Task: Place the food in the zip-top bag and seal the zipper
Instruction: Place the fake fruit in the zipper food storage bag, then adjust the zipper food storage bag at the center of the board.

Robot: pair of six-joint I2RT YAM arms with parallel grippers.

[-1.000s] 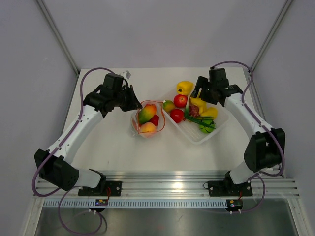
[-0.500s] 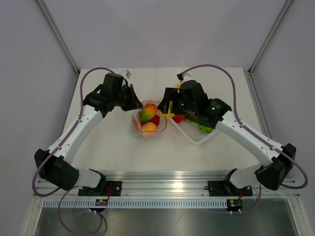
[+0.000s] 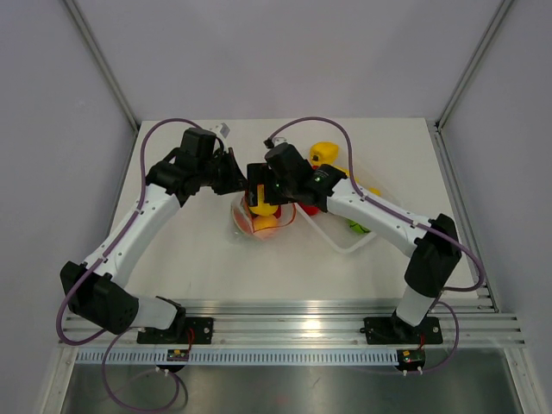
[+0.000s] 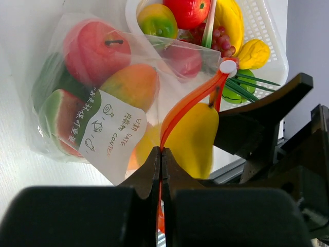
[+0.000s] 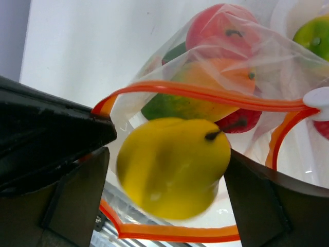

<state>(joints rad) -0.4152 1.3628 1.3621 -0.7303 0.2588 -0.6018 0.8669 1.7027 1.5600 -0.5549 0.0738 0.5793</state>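
Left wrist view: the left gripper (image 4: 161, 154) is pressed together on the zipper (image 4: 187, 105), pinching the orange-red strip right at its fingertips; from there the strip arcs away to a white slider (image 4: 227, 67). The zip-top bag (image 4: 115, 128) lies just ahead of these fingertips and to their left, its mouth open, with a red apple (image 4: 95, 49), an orange mango (image 4: 131, 85) and a watermelon slice (image 4: 64, 116) inside. Right wrist view: the right gripper (image 5: 172, 146) is spread wide, with a yellow pear (image 5: 169, 180) between its fingers, directly over the open mouth. The pear is blurred, and a narrow gap shows beside one finger. The bagged food lies beyond the pear. A white tray (image 4: 267, 31) with further food sits past the bag, on the far side from the left gripper.
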